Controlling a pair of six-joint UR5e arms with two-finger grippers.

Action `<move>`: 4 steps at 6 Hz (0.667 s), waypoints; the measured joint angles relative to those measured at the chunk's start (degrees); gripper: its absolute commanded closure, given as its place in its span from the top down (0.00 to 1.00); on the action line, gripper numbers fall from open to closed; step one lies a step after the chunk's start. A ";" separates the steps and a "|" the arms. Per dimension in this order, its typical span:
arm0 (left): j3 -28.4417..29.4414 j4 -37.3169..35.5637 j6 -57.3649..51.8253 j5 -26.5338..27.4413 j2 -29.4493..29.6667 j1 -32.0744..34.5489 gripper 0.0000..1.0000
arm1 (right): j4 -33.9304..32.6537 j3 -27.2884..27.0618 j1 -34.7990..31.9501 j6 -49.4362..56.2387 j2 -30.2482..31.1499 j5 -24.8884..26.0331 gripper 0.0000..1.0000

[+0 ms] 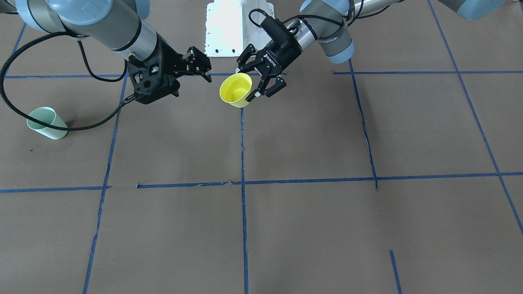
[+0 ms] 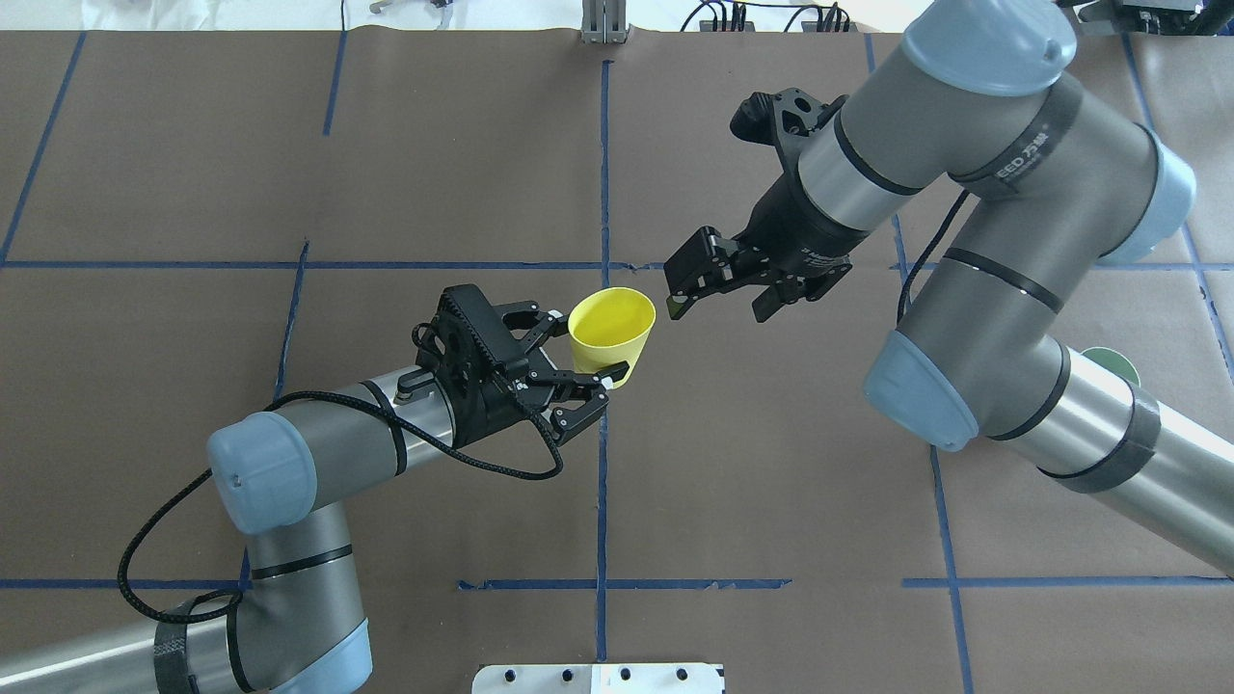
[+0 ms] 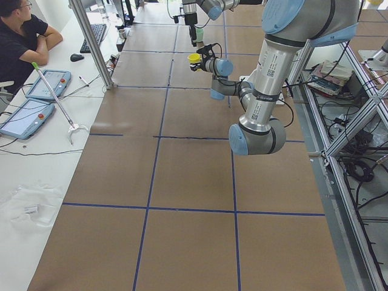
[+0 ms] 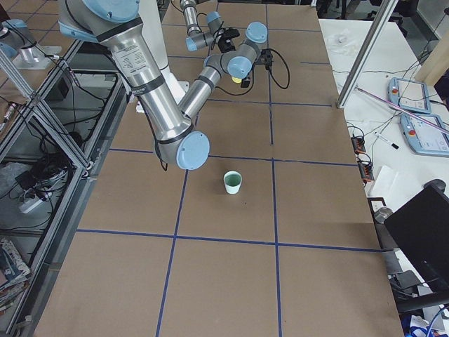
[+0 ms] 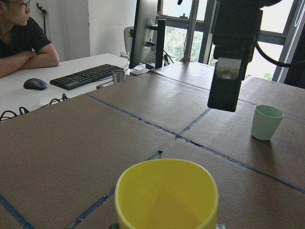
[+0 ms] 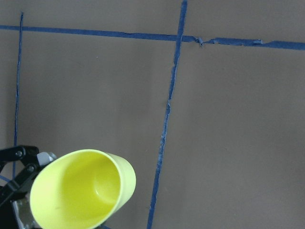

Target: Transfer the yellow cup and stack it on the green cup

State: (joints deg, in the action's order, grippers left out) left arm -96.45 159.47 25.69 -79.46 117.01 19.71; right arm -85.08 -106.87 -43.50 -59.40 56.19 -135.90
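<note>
Yellow cup [image 2: 612, 333] aloft over the middle of the bench [image 1: 310, 228], just above a blue tape line [image 1: 244, 212], tilted with its open mouth turned up and toward the front. Clamped across its outer wall by the left gripper [image 2: 583, 352], one finger on either side of the tumbler, the base pointing down. Right gripper [image 2: 723, 294] just beside the cup's rim but apart from it, jaws spread wide and holding nothing, aimed at the yellow mouth from the right.

Green cup [image 1: 45, 122] upright on the brown paper covering far out on the robot's right, well apart from both grippers, half hidden under the right arm from overhead. A black cable [image 1: 24, 61] from the right arm looping past in front of it.

Beyond the bench's left end, a seated person [image 3: 18, 36] in a dark shirt at a white desk [image 3: 42, 145], keyboard [image 5: 86, 75] and mouse [image 5: 35, 84] close by.
</note>
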 measured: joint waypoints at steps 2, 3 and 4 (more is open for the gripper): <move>0.03 -0.39 -1.70 0.01 0.03 -0.59 0.42 | 0.00 1.29 1.63 -0.92 -1.37 0.72 0.99; 0.03 -0.48 -3.84 0.01 0.05 -0.86 0.42 | 0.00 2.02 2.34 -0.96 -1.76 0.90 0.98; 0.03 -0.54 -4.91 0.01 0.06 -1.09 0.42 | 0.00 2.90 2.93 -0.97 -2.23 1.01 0.93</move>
State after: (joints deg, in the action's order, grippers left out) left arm -96.42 158.93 20.78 -79.45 117.07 18.62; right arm -85.08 -103.97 -40.57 -60.38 53.96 -134.88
